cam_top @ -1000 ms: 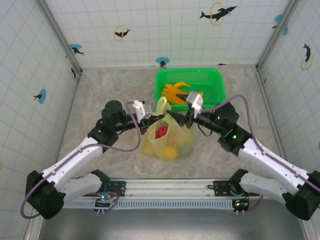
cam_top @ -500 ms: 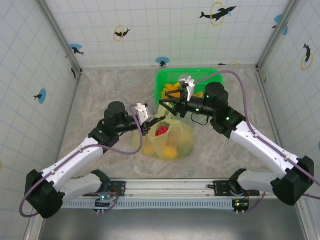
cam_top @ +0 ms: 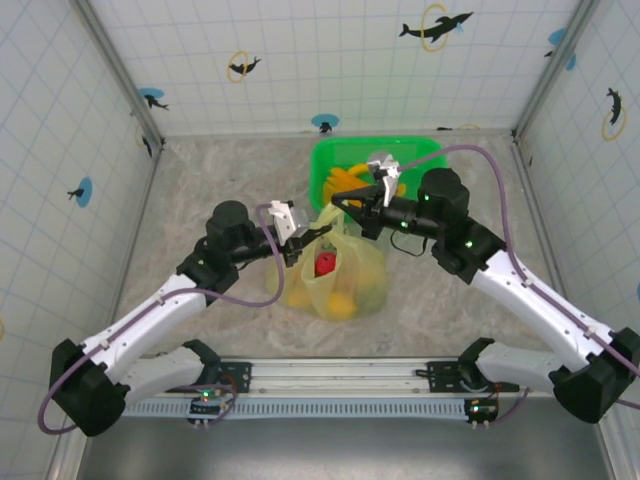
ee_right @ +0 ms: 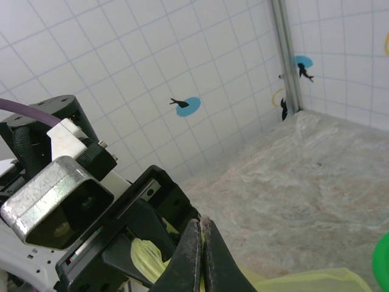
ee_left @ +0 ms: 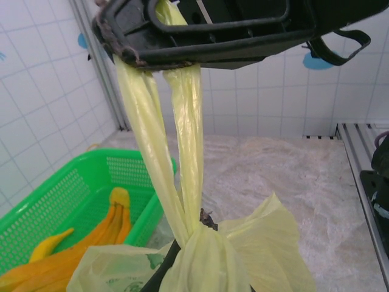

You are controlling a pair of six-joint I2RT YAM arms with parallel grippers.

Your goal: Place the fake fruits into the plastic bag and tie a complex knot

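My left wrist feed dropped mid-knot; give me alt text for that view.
The right pincer, at the frame's top, clamps two handle strands of the plastic bag, stretched taut down to its bunched neck. Lower left, a green basket holds yellow-orange bananas.

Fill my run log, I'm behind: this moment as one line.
left gripper: shut on plastic bag neck | right gripper: shut on its handle | fake fruits: some bagged, bananas in green basket

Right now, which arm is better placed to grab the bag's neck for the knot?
Left, probably. The right gripper is shut on a handle of the plastic bag, stretching it taut. The left gripper sits shut on the neck already.
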